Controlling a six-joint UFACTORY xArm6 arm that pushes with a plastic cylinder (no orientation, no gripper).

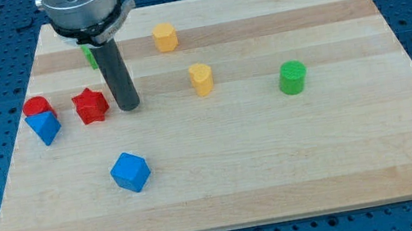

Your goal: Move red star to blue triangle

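Note:
The red star (pixel 91 105) lies on the wooden board at the view's left. The blue triangle (pixel 44 127) lies a short gap to its left, slightly lower, not touching it. A red block (pixel 36 107) sits right above the blue triangle, touching it. My tip (pixel 129 107) is the lower end of the dark rod and rests on the board just right of the red star, very close to it; I cannot tell if they touch.
A blue cube (pixel 130 172) lies below the star. A yellow hexagonal block (pixel 165 36) and a yellow heart-like block (pixel 201 78) lie to the right. A green cylinder (pixel 293 78) lies further right. A green block (pixel 87 56) is partly hidden behind the rod.

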